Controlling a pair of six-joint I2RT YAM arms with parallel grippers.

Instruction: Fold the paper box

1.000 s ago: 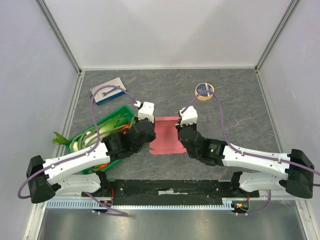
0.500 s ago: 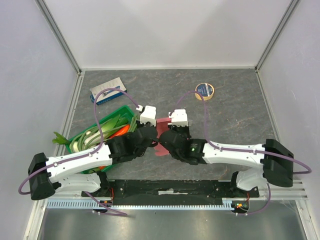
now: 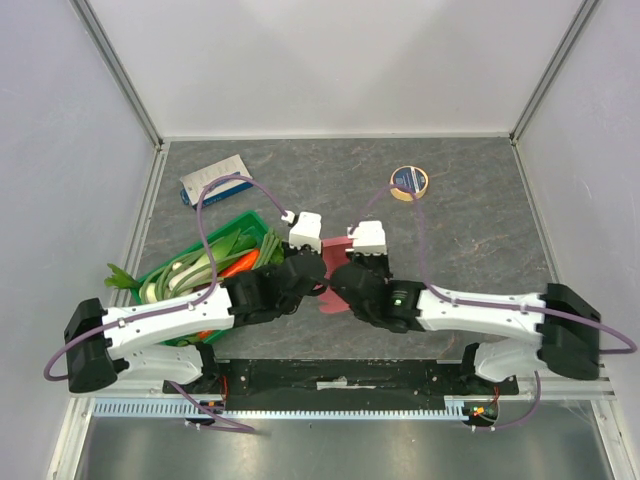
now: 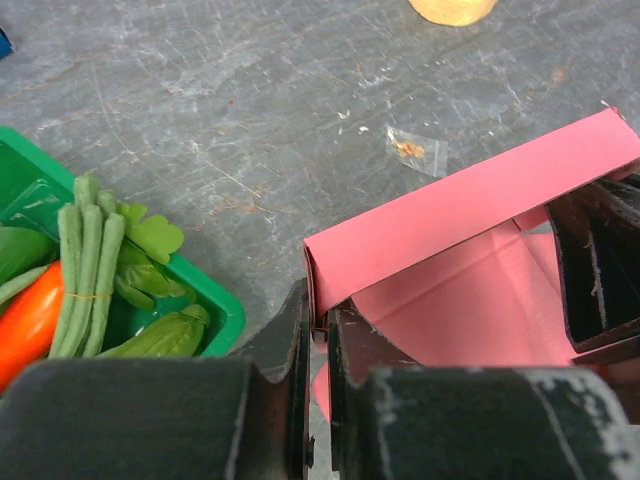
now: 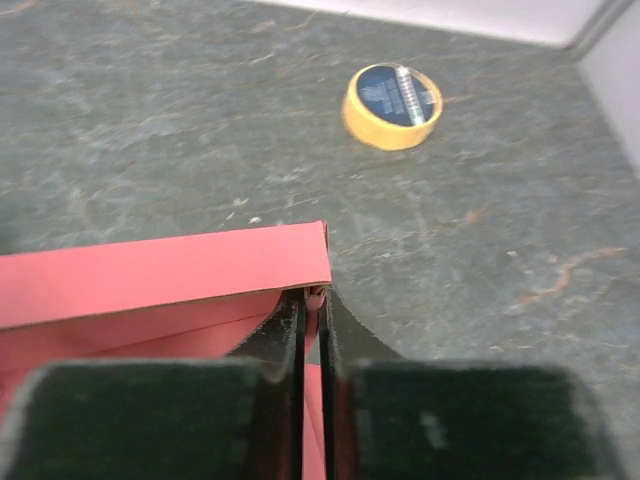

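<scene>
Left wrist view: the left tool pinches one end of the half-folded pink paper box, which is held above the bench near the green vegetable crate. The right tool pinches its other end.

- Can't see most of paper box from top; buried under left gripper and right gripper.
- Cut off at left-wrist frame edges: green crate, tape roll.
- Can't read tape roll label, too small.

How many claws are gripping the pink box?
2: left claw pinches the paper box at its raised flap's left corner; right claw pinches the right corner.
</scene>
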